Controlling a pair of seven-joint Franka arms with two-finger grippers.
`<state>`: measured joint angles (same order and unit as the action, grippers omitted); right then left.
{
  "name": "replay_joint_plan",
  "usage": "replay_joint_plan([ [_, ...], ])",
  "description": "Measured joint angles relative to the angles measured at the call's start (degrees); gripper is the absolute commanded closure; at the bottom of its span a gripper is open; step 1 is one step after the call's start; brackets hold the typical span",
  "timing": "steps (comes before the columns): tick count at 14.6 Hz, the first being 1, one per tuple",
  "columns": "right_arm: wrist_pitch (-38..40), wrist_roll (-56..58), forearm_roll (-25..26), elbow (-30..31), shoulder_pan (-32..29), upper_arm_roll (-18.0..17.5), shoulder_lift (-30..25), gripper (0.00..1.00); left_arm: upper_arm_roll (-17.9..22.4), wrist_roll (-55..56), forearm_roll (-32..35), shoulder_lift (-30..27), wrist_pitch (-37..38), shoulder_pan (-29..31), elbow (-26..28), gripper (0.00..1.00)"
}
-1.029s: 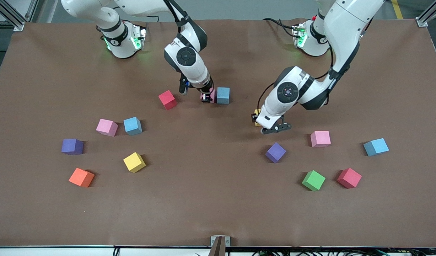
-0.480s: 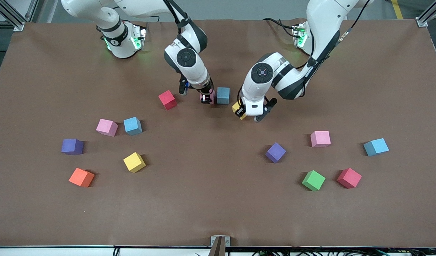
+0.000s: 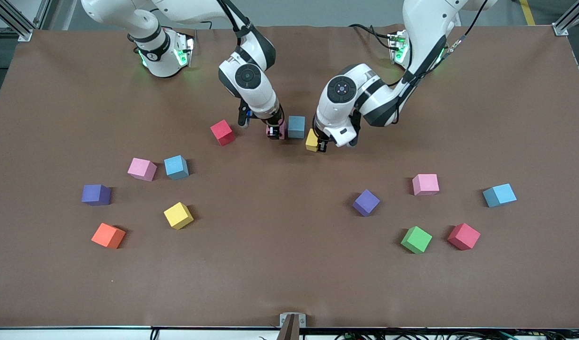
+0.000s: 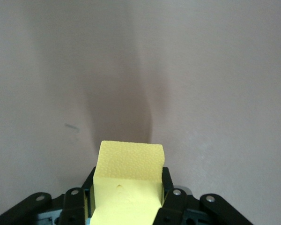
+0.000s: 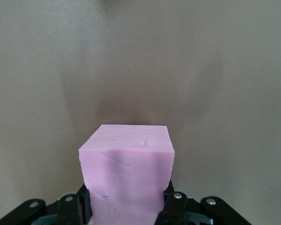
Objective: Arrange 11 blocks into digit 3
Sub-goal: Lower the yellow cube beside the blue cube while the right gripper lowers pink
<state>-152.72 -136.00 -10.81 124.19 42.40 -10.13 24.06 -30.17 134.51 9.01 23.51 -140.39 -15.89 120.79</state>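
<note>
Left gripper (image 3: 319, 143) grips a matte yellow block (image 3: 312, 140) beside the blue block (image 3: 296, 126); right gripper (image 3: 273, 131) grips a pink block (image 3: 281, 126) touching it.

Even, bright light — soft shadows, wrist views washed pale.

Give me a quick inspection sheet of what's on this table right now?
Surface: brown table, bare between blocks.
Job's things: blue block beside the pink block; yellow block close by; eleven more blocks scattered toward both ends.
Clutter: nothing seen.
Grippers: right gripper shut on the pink block; left gripper shut on the yellow block.
Cables: black cables by the left arm's base.
Surroundings: metal frame posts at the corners.
</note>
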Motion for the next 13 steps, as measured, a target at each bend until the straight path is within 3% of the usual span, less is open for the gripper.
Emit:
replay_joint_plan([
  [7,0.0,0.0,1.8,-0.1,0.6,0.6,0.2,0.94,0.0,9.8,0.0,-1.2,-0.5,-2.0,4.3,0.85],
  [13,0.2,0.0,1.8,-0.6,3.1,2.3,0.5,0.93,0.0,12.7,0.0,-1.2,-6.2,-2.6,6.7,0.84],
])
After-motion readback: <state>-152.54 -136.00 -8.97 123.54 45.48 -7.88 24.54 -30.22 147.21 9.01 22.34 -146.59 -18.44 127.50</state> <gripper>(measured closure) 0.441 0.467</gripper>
